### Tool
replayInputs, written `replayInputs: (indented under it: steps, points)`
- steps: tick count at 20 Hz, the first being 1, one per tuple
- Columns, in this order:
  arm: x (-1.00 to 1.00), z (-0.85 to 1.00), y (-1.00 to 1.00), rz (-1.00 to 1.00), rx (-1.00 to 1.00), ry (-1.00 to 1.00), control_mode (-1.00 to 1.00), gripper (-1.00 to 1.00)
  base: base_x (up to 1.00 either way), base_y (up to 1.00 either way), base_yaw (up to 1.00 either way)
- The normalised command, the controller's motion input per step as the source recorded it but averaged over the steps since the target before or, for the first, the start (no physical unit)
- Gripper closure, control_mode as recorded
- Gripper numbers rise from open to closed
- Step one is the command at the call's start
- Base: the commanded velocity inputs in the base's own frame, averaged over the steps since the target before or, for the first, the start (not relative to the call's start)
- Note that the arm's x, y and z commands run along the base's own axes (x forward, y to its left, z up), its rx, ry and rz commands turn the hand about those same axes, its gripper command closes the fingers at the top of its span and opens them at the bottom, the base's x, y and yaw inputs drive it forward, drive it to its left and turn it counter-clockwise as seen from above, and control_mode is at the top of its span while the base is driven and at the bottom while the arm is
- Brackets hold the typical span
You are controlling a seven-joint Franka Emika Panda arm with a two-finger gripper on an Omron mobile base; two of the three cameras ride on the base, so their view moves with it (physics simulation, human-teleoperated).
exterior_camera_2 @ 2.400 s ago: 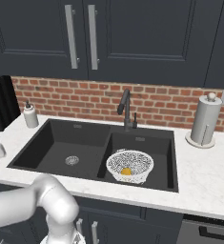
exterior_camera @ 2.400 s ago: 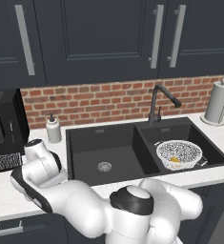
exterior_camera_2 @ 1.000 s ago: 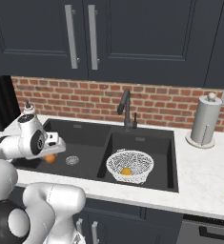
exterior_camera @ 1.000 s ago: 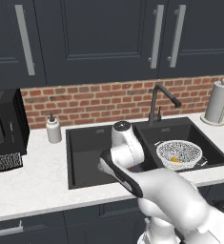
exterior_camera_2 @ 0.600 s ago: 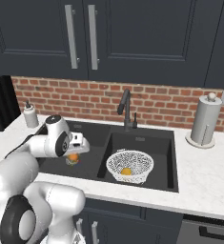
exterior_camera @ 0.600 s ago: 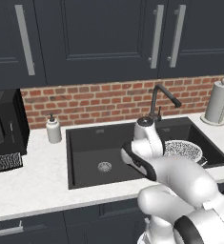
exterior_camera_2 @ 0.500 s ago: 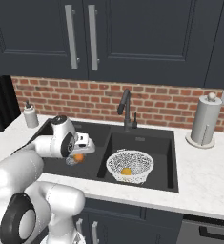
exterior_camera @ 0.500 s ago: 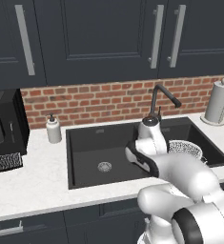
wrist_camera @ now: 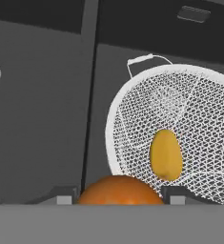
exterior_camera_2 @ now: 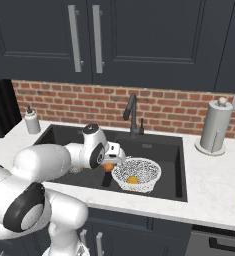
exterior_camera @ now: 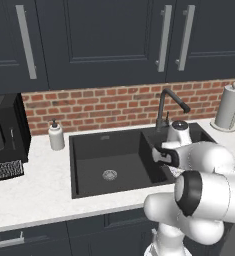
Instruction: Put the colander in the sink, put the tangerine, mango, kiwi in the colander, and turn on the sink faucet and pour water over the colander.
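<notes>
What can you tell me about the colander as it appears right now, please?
The colander is a round white mesh bowl with a solid white rim and a thin wire loop handle at one edge. It sits upright on the floor of the right basin of the black sink, near the divider. One yellow-orange mango lies inside it on the mesh. The gripper hovers beside its rim, holding the tangerine, which has not yet reached the bowl.

The white mesh colander (wrist_camera: 180, 128) sits in the black sink's (exterior_camera_2: 164, 145) right basin with the yellow-orange mango (wrist_camera: 166, 155) inside; the deep orange tangerine (wrist_camera: 119, 190) hangs beside its rim.
</notes>
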Motion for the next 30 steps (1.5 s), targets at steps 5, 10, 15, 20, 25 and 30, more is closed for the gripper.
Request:
replayInputs:
  steps: [5,10,15,20,25,30]
  points:
    - [0.07,-0.01,-0.75,-0.07,0.02,0.0,-1.0,1.0,0.0,0.0,0.0]
    - [0.01,-0.05,-0.59,-0.05,0.03,0.0,-1.0,1.0,0.0,0.0,0.0]
    - [0.09,-0.09,-0.41,-0.02,0.03,0.0,-1.0,1.0,0.0,0.0,0.0]
    - [0.01,-0.19,-0.25,0.0,0.04,0.0,-1.0,-1.0,0.0,0.0,0.0]
    - [0.0,-0.09,-0.11,0.0,0.03,0.0,-1.0,-1.0,0.0,0.0,0.0]
    - [0.0,0.0,-0.01,0.0,0.03,0.0,-1.0,-1.0,0.0,0.0,0.0]
